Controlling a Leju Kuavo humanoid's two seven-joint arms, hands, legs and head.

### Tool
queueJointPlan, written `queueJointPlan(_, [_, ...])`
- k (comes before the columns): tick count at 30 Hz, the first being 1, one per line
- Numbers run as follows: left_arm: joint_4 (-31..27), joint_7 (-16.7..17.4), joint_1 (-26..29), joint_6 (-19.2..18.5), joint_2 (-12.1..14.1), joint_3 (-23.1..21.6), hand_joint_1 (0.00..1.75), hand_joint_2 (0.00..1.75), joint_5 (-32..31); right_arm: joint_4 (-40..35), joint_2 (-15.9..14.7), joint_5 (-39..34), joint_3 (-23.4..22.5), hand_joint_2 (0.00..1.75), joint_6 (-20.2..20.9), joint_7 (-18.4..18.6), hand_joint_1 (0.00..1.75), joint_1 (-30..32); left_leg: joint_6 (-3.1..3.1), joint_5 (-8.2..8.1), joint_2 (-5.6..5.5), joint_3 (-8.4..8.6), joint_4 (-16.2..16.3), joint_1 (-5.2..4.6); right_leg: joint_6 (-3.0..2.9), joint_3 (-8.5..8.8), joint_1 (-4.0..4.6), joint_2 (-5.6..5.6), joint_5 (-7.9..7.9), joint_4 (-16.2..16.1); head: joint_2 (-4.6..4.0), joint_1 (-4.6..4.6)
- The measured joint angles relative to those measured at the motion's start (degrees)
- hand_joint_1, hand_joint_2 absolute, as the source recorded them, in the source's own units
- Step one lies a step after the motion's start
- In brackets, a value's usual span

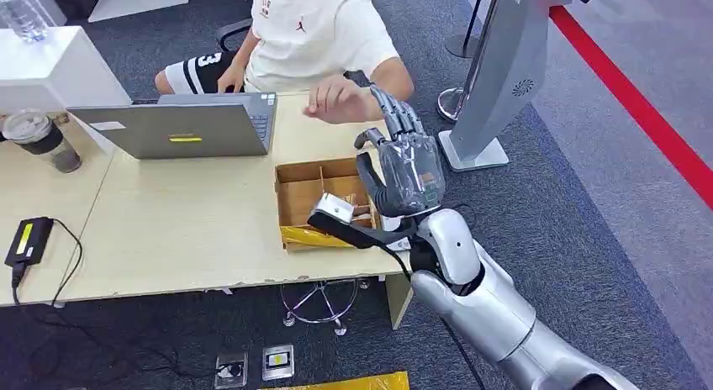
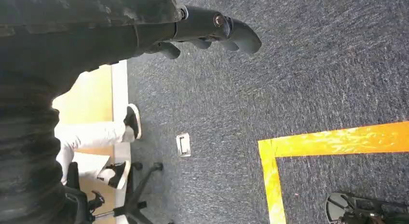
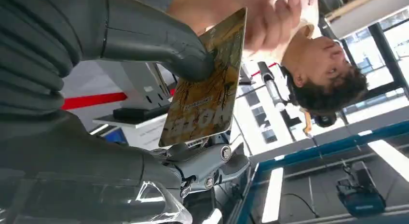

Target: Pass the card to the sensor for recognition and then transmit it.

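Grey thumb and darker fingers of the right hand (image 3: 159, 108) pinch a card (image 3: 207, 84), thumb pressed on its printed face. That face is mustard-yellow with dark streaks and pale block lettering, too blurred to read; its edges look straight and flat. A person's hand (image 3: 272, 21) is near the card's far end. In the head view the right hand (image 1: 405, 159) stands raised over a compartmented cardboard box (image 1: 324, 201) on the wooden desk (image 1: 168, 230), near a laptop (image 1: 181, 125). The left hand (image 2: 207, 33) hangs above grey carpet, fingers extended, holding nothing.
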Motion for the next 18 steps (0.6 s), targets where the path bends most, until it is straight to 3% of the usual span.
queueJointPlan(11, [0.0,0.4,0.2,1.1,0.0,0.0,0.00,1.75,0.5,4.7,-5.3,-8.1,-5.0,1.75,-7.1,0.8,1.75,6.1,0.02,-0.03,0.03,-0.04,0.0,-0.03,0.00,-0.01,-0.04,-0.01,0.00,0.0,0.00,0.00])
queueJointPlan(18, [0.0,0.8,0.2,1.8,0.0,0.0,0.00,1.75,0.9,11.1,-7.6,-13.6,-6.8,1.75,-9.8,0.0,1.75,8.8,-0.01,-0.05,0.08,-0.04,0.0,-0.01,0.00,-0.04,-0.03,0.01,0.00,0.0,0.00,-0.02])
